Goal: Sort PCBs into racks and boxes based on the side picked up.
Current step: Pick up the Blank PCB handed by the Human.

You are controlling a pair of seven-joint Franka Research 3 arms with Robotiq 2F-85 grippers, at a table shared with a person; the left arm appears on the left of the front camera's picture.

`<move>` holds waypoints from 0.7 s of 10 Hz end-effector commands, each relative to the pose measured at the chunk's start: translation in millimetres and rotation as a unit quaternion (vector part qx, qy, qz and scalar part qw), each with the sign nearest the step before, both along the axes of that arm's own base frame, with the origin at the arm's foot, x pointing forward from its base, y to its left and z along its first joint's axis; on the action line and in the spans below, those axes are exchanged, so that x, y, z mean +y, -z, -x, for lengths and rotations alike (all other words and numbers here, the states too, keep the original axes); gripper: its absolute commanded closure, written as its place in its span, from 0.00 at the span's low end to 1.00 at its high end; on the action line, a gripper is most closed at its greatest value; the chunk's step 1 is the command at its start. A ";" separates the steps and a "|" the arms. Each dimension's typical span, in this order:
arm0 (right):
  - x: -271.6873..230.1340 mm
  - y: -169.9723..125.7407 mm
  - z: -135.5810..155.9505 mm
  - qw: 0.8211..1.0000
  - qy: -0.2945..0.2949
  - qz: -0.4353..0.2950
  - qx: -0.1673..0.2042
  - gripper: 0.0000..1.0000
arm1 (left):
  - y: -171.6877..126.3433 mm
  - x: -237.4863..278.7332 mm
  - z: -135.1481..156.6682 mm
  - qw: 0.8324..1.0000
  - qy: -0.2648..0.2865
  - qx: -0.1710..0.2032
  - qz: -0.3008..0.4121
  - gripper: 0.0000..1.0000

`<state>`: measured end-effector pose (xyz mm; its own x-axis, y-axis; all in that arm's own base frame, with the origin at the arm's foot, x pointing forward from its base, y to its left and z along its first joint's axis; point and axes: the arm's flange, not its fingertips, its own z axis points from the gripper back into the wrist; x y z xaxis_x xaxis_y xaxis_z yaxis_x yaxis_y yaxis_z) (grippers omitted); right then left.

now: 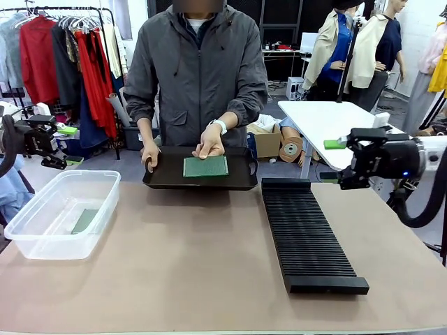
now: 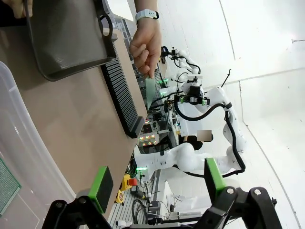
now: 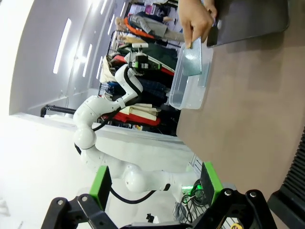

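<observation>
Nearest the camera, the black rack [image 1: 311, 234] lies lengthwise on the table [image 1: 195, 265], right of centre. At the left stands the clear tub [image 1: 28, 241], with one green circuit board [image 1: 85, 220] flat on its bottom. On the far side a person's hand [image 1: 209, 143] holds the far edge of a second board [image 1: 206, 167] over the black tray [image 1: 160, 180]. At the table's sides the left tool [image 2: 157, 183] and the right tool [image 3: 155, 183] hover with fingers wide apart, holding nothing.

Counter [image 1: 209, 279] before me, tan: clear box [image 1: 43, 246] at my left, black tray [image 1: 166, 173] far centre, slotted rack [image 1: 307, 234] at my right.
</observation>
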<state>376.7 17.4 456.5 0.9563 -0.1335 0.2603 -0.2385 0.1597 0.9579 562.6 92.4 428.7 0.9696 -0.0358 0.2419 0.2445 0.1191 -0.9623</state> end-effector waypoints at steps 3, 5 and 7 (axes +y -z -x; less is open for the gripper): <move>27.8 22.5 -35.1 0.998 -0.012 0.004 -0.066 0.00 | -1.2 1.2 1.4 1.000 0.004 0.000 0.003 0.00; 36.5 39.3 -57.8 0.997 -0.017 0.012 -0.075 0.00 | -1.2 1.2 1.4 1.000 0.004 0.000 0.003 0.00; 42.4 51.1 -84.4 0.997 -0.046 0.009 -0.067 0.00 | -1.2 1.2 1.4 1.000 0.004 0.000 0.003 0.00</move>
<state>440.1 54.5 409.0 0.9277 -0.0544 0.3694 -0.3557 0.1722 0.9186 562.6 92.5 428.9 0.9696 -0.0360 0.2421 0.2447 0.1189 -0.9623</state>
